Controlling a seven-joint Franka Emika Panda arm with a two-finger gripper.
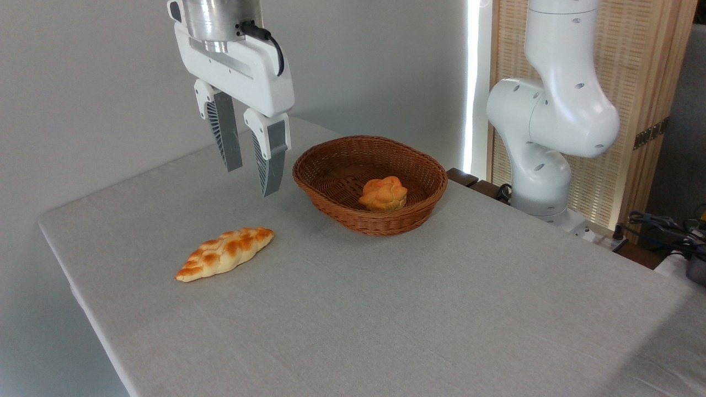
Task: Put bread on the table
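The bread (225,253), a long braided golden-brown loaf with pointed ends, lies flat on the table (386,309), out on the light grey cloth well left of the wicker basket (370,182). The basket holds 1 small round orange bun (383,193), resting on its floor toward the right side; nothing else seems to be in it, though the near wall hides part of the bottom. The gripper (251,177) hangs above the table between loaf and basket, its 2 fingers (228,135) parted with a clear gap and holding nothing.
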